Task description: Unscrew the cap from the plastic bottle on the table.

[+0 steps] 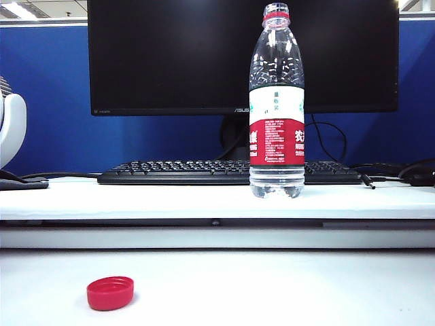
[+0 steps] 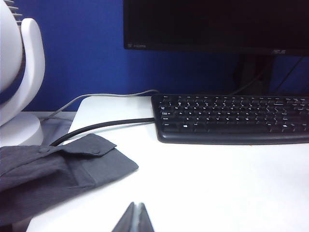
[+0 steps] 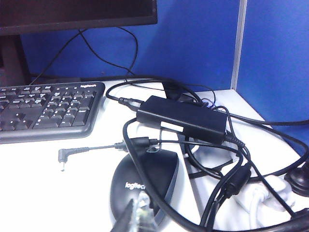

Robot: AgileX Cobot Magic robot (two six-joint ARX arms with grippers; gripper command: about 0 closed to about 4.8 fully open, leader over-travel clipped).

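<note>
From across the table [image 1: 285, 285], the bottle [image 1: 276, 122] stands upright and uncapped on the raised shelf step, just in front of a keyboard [image 1: 204, 172] and an ASUS monitor [image 1: 177, 54]; its cap [image 1: 110, 293] lies mouth-up on the lower surface, well apart to the left, which suggests the unscrewing is finished and the cap was set aside. Only the thin red ring remains on the neck. The label is white above and red below, with Chinese characters too small to read. Neither arm shows in this view. At the left wrist, the left gripper [image 2: 135, 217] sits clenched and empty, tips pressed together, with a folded grey cloth [image 2: 58, 166] just beside it and the keyboard farther ahead under the ASUS and HDMI marks; bottle and cap are out of its sight, so it looks parked clear of the work. At the right wrist, the right gripper [image 3: 135, 215] is likewise clenched on nothing, hanging directly over a Logitech mouse [image 3: 145, 181], with a black power brick [image 3: 181, 118] and tangled cables beyond and a Logitech-branded keyboard off to the side.
</note>
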